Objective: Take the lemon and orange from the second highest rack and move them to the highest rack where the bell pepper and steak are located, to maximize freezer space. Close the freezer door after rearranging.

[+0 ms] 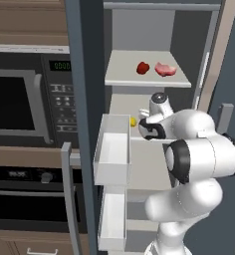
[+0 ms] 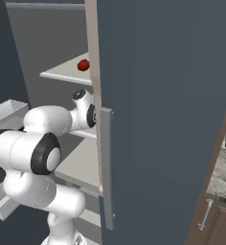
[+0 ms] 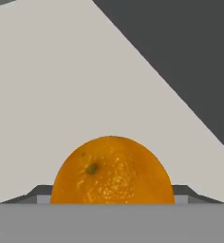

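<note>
Kitchen cabinets and a black microwave [image 1: 20,102] sit to your left of the open freezer [image 1: 154,30], whose door [image 1: 84,119] swings out with white bins on its inner face. On the highest rack [image 1: 124,72] you have the bell pepper [image 1: 143,67] beside the steak [image 1: 165,69], apart from each other. Your arm reaches onto the second highest rack, where the lemon [image 1: 133,121] lies just left of the hand.

Through the hand view, the orange [image 3: 112,171] sits right at the gripper [image 3: 112,201], between its 2 fingertips, whose dark tips flank it on either side. You cannot tell from these pictures whether the jaws already press the fruit or merely bracket it.

Expect the orange to be light, firm and round, so it will likely roll if nudged and may slip from a shallow pinch. Take it across its widest middle, squeezing evenly, before lifting toward the rack above.
</note>
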